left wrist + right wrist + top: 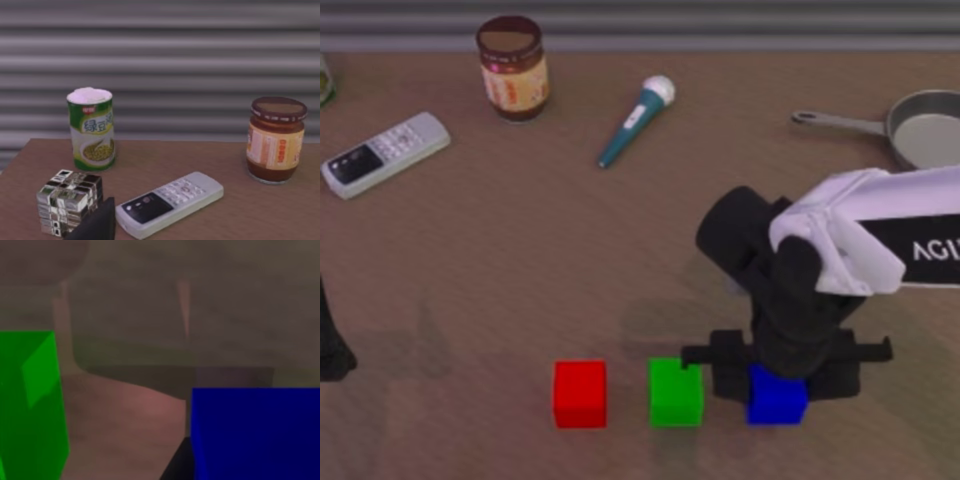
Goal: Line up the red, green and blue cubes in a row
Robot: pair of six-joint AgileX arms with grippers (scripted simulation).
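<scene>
Your right gripper (pixel 775 375) sits low over the blue cube (pixel 777 396) near the table's (pixel 520 250) front edge, right of centre; you can't tell from these views whether its fingers are clamped on the cube or spread beside it. The green cube (pixel 676 392) stands just left of the blue one, a narrow gap between them, and the red cube (pixel 580 394) stands further left, about the same gap from the green. All three sit in one row. In the right wrist view the blue cube fills the near corner with the green cube off to the side. Your left arm (pixel 332 340) is parked at the left edge. At the back lie a jar (pixel 512 68), a remote (pixel 386 153), a microphone (pixel 637 120) and a pan (pixel 900 126).
</scene>
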